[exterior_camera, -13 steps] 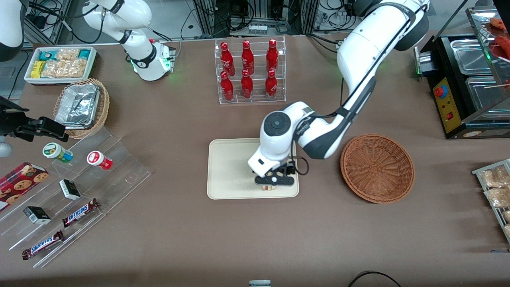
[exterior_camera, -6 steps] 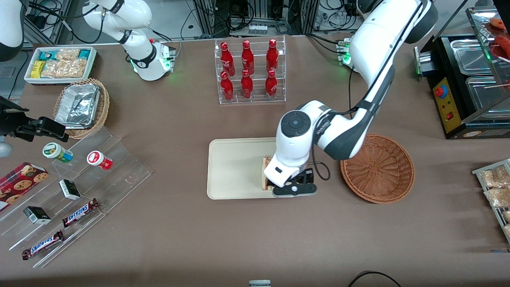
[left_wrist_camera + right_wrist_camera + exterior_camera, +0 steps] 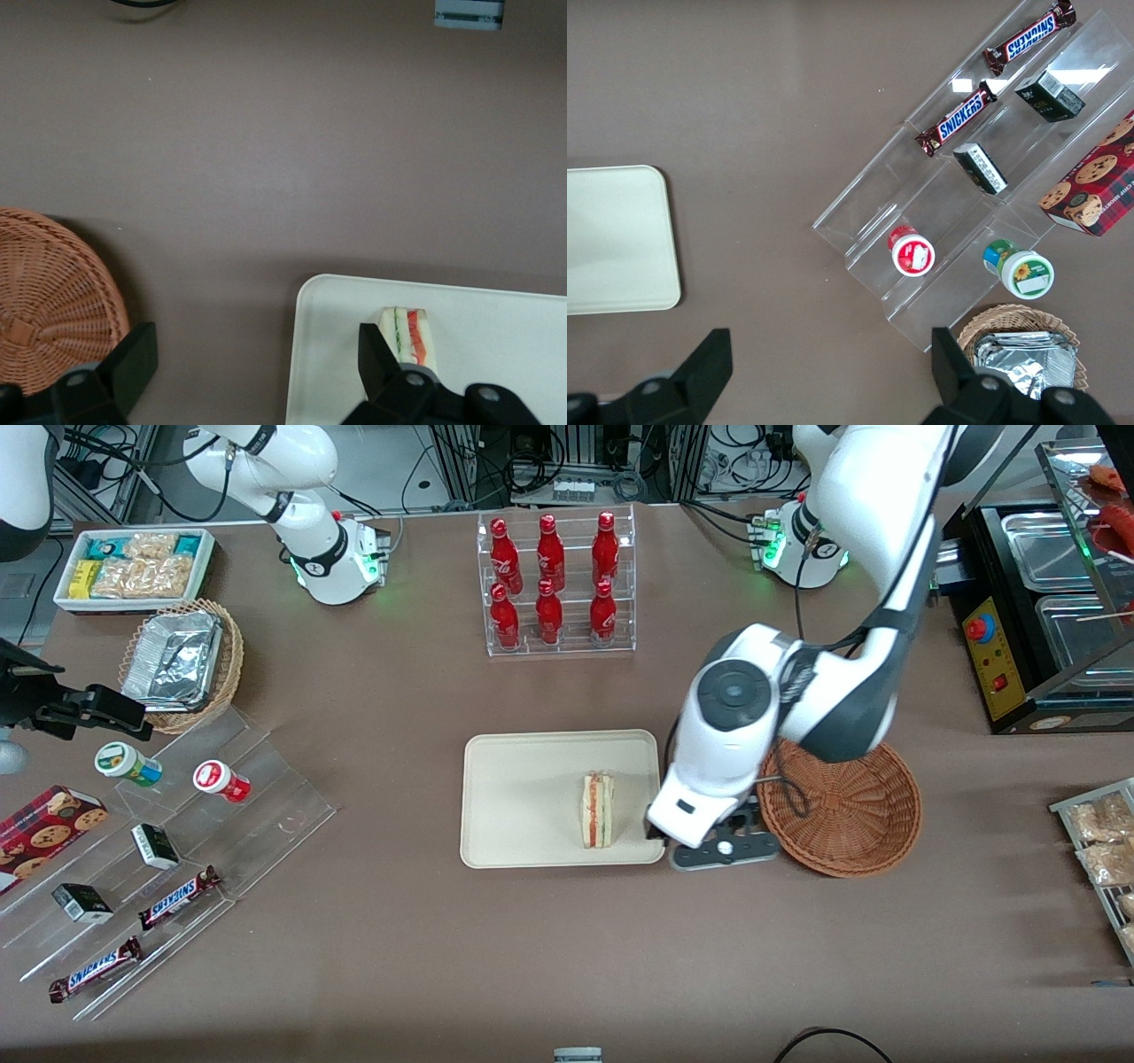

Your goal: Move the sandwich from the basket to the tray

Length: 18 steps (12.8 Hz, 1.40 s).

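Sandwich (image 3: 598,810) on tray (image 3: 518,797); spread-fingered end effector (image 3: 722,852) beside, apart.

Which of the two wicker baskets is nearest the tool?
The reddish-brown basket, empty, right beside the open tool next to the tray. The tan basket holding foil containers lies toward the parked arm's end.

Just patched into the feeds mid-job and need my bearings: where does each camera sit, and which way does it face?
Front view: high, facing both arms; working arm's pincer between the cream rectangular tray and the reddish-brown wicker basket.
Left wrist view: looks down past open fingers at basket, tray, the wrapped triangular sandwich.
Right wrist view: down on a clear stepped snack rack.
All three share the tray.
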Each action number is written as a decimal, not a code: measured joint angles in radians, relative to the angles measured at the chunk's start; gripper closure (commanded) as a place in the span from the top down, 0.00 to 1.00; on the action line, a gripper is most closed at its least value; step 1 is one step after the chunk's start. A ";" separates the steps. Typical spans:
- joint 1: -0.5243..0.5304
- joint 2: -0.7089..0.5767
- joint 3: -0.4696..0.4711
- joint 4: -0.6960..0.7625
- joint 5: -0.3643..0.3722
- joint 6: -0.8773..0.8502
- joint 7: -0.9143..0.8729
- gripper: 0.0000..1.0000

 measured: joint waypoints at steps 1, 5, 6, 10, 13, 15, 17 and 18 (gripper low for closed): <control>0.000 -0.019 0.021 0.000 -0.021 -0.030 0.027 1.00; 0.000 -0.089 0.068 0.001 -0.078 -0.124 0.091 1.00; -0.002 -0.106 0.082 0.001 -0.099 -0.154 0.109 1.00; 0.001 -0.196 0.180 0.002 -0.199 -0.287 0.253 1.00; 0.022 -0.246 0.192 0.002 -0.206 -0.386 0.272 1.00; 0.094 -0.264 0.174 0.002 -0.228 -0.442 0.293 1.00; 0.142 -0.286 0.165 0.003 -0.234 -0.477 0.316 1.00; 0.160 -0.303 0.163 0.004 -0.235 -0.497 0.323 1.00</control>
